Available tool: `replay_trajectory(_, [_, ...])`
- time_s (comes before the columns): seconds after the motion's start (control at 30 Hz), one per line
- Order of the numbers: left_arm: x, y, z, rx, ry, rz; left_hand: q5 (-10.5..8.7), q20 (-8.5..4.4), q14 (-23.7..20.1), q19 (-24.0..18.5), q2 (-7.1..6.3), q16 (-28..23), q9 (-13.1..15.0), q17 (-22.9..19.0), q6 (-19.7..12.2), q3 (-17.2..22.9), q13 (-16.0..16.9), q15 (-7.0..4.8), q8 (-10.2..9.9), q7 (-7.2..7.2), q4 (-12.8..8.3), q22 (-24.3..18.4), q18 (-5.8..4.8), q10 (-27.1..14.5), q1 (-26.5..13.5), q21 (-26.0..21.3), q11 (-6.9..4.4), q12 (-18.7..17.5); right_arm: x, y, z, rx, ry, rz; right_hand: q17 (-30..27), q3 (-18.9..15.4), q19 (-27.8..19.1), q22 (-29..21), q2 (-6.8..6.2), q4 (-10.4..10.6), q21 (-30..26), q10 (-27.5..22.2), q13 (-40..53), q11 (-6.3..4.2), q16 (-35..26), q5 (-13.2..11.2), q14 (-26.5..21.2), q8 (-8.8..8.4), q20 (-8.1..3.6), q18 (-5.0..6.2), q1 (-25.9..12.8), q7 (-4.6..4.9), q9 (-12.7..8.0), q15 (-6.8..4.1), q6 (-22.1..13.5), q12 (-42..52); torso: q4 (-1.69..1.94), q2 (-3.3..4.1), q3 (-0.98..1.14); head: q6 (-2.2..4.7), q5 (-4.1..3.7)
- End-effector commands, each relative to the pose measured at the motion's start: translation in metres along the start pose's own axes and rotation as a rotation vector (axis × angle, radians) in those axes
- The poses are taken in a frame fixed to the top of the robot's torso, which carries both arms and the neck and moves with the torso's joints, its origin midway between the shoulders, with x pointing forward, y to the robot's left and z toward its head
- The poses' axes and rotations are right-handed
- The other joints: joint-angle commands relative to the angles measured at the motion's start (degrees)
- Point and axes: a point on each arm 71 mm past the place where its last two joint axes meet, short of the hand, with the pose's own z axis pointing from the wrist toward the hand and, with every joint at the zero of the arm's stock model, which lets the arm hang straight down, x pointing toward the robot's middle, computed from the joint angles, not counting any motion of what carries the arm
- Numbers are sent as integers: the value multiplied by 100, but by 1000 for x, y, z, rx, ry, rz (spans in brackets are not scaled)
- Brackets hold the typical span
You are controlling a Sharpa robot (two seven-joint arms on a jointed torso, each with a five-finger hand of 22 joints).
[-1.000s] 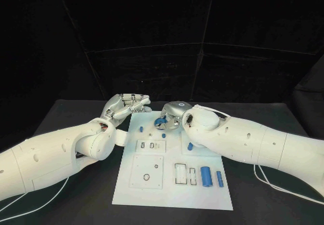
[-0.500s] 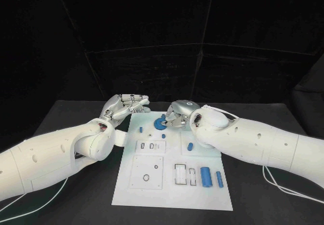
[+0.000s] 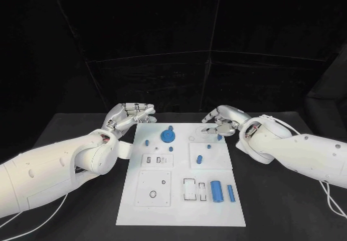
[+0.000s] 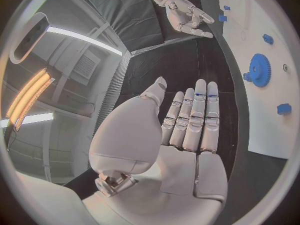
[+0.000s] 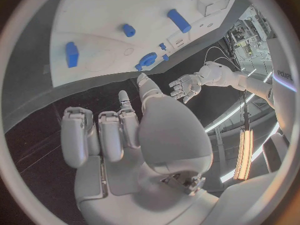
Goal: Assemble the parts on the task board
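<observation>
Both robot hands, left (image 3: 129,115) and right (image 3: 220,122), hover empty, fingers loosely apart, beside the task board (image 3: 181,211); you should check the blue gear (image 3: 168,135) sits flat before reaching for another part.

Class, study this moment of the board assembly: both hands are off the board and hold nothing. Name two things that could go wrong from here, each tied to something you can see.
1. The blue gear sits near the task board's far edge, between both hands; a careless return by the right hand could knock it.
2. The two blue cylinders lie loose side by side near the board's front; nudging one may roll it into the other.
</observation>
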Motion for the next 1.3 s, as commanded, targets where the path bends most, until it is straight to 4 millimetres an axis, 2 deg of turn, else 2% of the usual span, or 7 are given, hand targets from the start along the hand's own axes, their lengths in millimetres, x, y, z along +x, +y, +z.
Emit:
replay_trajectory(0.03, [3,-1,2,8,16,-9,1,-12,8,25,57,-26,-7,9,46,4,-4,-5,-33,-7,-41,-5,76,45,-3,-32,-6,-26,-6,-10,-9,-67,40,114,507,13,22,454,-31,-210,9,11,582,-9,12,-119,388,19,3,-26,239,-6,3,-10,51,-51,-66,-34,40,12,-41])
replay_trajectory(0.13, [4,-1,2,8,20,-11,1,-12,9,25,61,-28,-6,9,53,8,-3,-6,-33,-12,-47,-7,77,53,0,-33,-9,-26,-13,-26,-15,-51,28,109,486,3,13,440,-46,-288,3,-2,565,-8,1,-139,383,11,3,-23,309,-4,-2,-9,48,-73,-87,-37,68,8,-65])
replay_trajectory(0.23, [5,0,3,7,23,-13,1,-12,9,25,61,-28,-6,9,53,8,-3,-6,-33,-12,-47,-7,77,53,0,-33,-9,-26,-19,-40,-20,-28,20,101,471,-8,6,430,-59,-336,-2,-14,548,-6,-6,-142,380,2,4,-21,345,-2,-6,-8,39,-93,-75,-29,63,14,-134])
replay_trajectory(0.4, [6,1,4,6,26,-15,1,-12,9,25,61,-28,-6,9,53,8,-3,-6,-33,-12,-47,-7,77,53,0,-33,-9,-26,-22,-58,-24,7,23,91,458,-20,-9,405,-65,-381,-14,-34,522,-2,-13,-135,376,-16,5,-16,374,5,-12,-6,13,-123,-87,-26,86,-12,-120])
replay_trajectory(0.67, [8,3,5,2,28,-17,1,-12,10,25,65,-32,-5,11,62,14,-2,-7,-33,-17,-57,-10,77,64,3,-36,-14,-25,-9,-70,-25,39,55,96,447,-37,-27,376,-58,-417,-27,-53,502,9,-20,-119,374,-47,9,-10,384,19,-21,1,-46,-148,-77,-29,66,-62,-153])
replay_trajectory(0.9, [7,4,5,1,27,-17,1,-12,10,25,65,-32,-5,11,62,14,-2,-7,-33,-17,-57,-10,77,64,3,-36,-14,-25,4,-74,-23,60,79,88,456,-45,-31,370,-41,-428,-30,-54,504,16,-18,-88,376,-57,12,-8,376,26,-22,7,-75,-148,-70,-32,59,-88,-153])
replay_trajectory(1.3, [7,5,6,0,27,-16,1,-12,10,25,65,-32,-5,11,62,14,-2,-7,-33,-17,-57,-10,77,64,3,-36,-14,-25,11,-73,-18,69,79,78,475,-21,-24,382,41,-452,-27,-44,519,20,-12,-70,380,-49,17,-11,388,31,-16,12,-77,-134,-69,-35,61,-104,-142])
